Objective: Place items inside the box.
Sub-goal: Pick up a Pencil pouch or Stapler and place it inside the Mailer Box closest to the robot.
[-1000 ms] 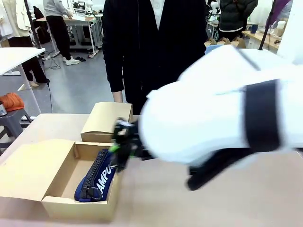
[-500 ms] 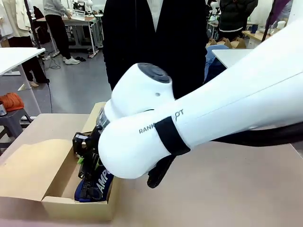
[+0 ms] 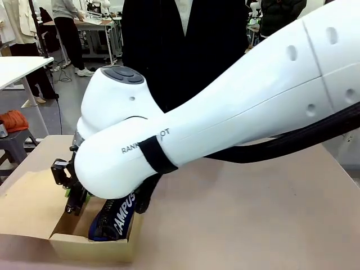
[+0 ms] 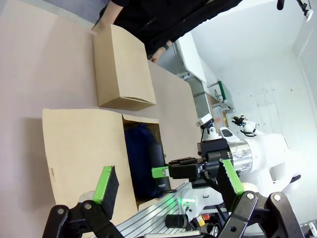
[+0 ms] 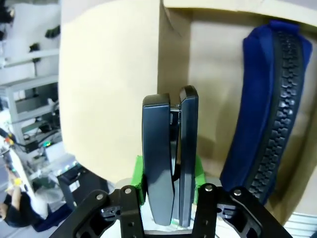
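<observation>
From the front, the box (image 3: 90,247) sits at the bench's (image 3: 253,214) near left corner, with its lid flap (image 3: 25,208) folded out flat to the left. My right tool (image 3: 70,194) reaches across the middle and hangs in the box's left half, close to the fold where flap meets wall. Its wrist view shows it (image 5: 168,183) clamped on a black stapler (image 5: 171,148), green pads (image 5: 140,183) pressed to both flanks, nose pointing down. I cannot tell whether the stapler touches the floor. A strip of bare cardboard floor lies between the stapler and the navy pencil case (image 3: 115,216), which leans along the right wall. Right of the box the bench is open up to its far edge, where a person (image 3: 169,50) stands. My left tool (image 4: 168,181) hovers with its fingers (image 4: 106,183) wide apart, holding nothing, and looks down on a closed carton (image 4: 124,69) just beyond the open box.
</observation>
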You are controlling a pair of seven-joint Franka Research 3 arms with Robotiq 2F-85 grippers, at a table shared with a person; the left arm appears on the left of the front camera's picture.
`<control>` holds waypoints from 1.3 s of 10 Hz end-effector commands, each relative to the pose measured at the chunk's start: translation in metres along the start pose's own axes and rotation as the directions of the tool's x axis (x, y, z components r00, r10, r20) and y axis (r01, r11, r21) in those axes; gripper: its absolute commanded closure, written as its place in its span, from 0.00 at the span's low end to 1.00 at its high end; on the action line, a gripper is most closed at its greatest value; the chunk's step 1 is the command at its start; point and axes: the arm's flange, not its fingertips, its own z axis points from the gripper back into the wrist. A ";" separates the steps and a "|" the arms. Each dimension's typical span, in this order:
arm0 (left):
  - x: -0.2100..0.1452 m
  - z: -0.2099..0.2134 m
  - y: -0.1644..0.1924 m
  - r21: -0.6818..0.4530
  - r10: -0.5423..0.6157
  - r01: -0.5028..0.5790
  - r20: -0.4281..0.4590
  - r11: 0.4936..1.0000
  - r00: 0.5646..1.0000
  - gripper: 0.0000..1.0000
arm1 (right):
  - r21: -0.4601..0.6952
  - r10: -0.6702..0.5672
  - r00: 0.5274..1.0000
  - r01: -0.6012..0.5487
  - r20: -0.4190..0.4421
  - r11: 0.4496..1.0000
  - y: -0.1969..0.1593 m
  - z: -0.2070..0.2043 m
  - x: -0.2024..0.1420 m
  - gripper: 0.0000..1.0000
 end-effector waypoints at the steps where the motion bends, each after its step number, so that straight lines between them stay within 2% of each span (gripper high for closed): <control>1: 0.000 0.000 -0.001 -0.019 -0.015 0.015 0.012 1.000 1.000 0.00 | -0.024 -0.041 0.999 0.041 0.013 0.999 0.008 -0.005 0.004 0.58; 3: 0.000 0.000 -0.001 -0.019 -0.015 0.015 0.012 1.000 1.000 0.00 | -0.019 -0.040 0.999 0.040 0.019 0.999 0.004 -0.003 0.005 0.58; 4: 0.000 0.000 -0.001 -0.019 -0.015 0.015 0.012 1.000 1.000 0.00 | -0.023 -0.029 0.999 0.030 0.036 0.999 0.002 -0.002 0.005 0.11; 5: 0.000 0.000 -0.001 -0.019 -0.015 0.015 0.012 1.000 1.000 0.00 | -0.022 -0.033 0.999 0.034 0.033 0.999 0.000 -0.001 0.005 0.04; 6: 0.000 0.000 -0.001 -0.019 -0.015 0.015 0.012 1.000 1.000 0.00 | -0.022 -0.040 0.999 0.040 0.033 0.999 -0.002 0.000 0.006 0.00; 11: 0.000 0.000 -0.001 -0.019 -0.015 0.015 0.012 1.000 1.000 0.00 | -0.014 -0.053 0.997 0.054 0.048 0.998 -0.011 0.010 0.008 0.00; 13: 0.000 0.000 -0.001 -0.019 -0.015 0.015 0.012 1.000 1.000 0.00 | 0.024 -0.065 0.997 0.064 0.040 0.998 -0.024 0.031 0.013 0.00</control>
